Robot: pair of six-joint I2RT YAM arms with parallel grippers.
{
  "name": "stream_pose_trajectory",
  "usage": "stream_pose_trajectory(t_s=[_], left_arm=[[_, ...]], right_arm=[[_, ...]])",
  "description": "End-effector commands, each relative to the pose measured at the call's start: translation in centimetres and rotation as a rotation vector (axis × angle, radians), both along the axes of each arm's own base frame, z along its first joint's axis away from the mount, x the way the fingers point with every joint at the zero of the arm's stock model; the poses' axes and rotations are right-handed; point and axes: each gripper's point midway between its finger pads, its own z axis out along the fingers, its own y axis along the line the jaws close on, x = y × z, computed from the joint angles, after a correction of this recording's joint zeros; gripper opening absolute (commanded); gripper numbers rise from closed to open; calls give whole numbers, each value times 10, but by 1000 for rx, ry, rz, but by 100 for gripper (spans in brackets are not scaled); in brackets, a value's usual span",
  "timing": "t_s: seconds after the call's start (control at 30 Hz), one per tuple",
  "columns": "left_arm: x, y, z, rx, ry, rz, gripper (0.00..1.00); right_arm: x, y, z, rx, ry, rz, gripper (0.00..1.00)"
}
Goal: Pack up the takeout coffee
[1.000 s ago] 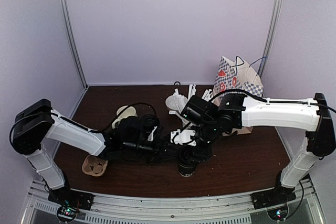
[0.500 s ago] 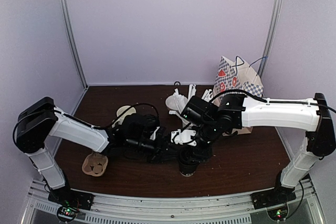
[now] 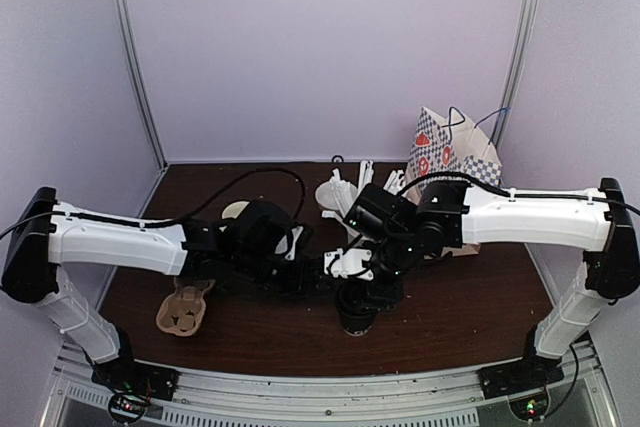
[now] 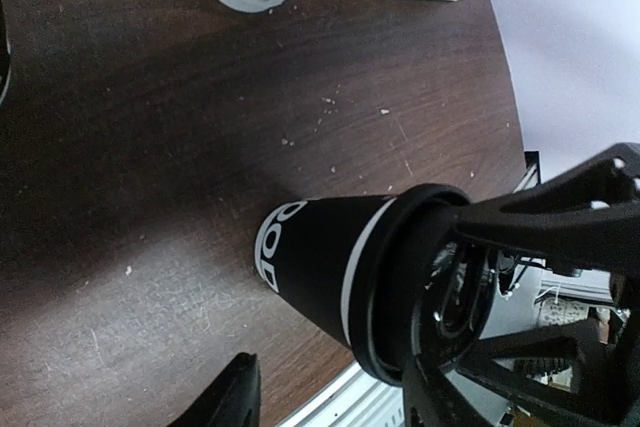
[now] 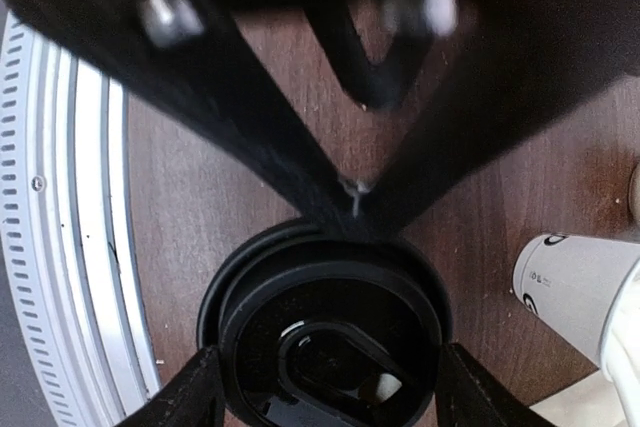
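Not packed yet. One black cup (image 3: 355, 319) stands low in middle of top view, lid (image 5: 325, 337) on top. Cup tray (image 3: 180, 312) at lower left has no cup in it. Paper bag (image 3: 452, 162) waits at upper right. Right gripper (image 5: 327, 399) points down and squeezes lid from both sides. Left gripper (image 3: 312, 283) reaches in sideways, fingers apart, not touching cup.
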Motion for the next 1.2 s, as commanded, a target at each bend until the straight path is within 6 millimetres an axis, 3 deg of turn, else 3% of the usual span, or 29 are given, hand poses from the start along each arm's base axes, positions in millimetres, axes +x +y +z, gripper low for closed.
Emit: stream_pose_trajectory(t_s=[0.0,0.1,0.23,0.4,0.57,0.77,0.93,1.17], left_arm=[[2,2,56,-126,-181,-22,53],[7,20,65,-85,-250,4,54],[12,35,72,-55,-294,18,54],[16,47,82,-46,-330,37,55],[18,57,87,-43,-354,54,55],[19,66,90,-42,-359,64,56],[28,82,101,-18,-412,105,56],[43,99,112,12,-466,129,58]], right_arm=[[-2,-5,-15,-46,27,3,63],[1,-4,-15,-47,29,1,66],[1,-4,-17,-58,49,-15,82],[4,-3,-11,-45,42,-19,84],[9,-1,-11,-43,59,-33,83],[13,-5,-4,-44,94,-46,68],[28,-37,15,-41,70,-112,66],[55,-118,32,-13,52,-326,66]])
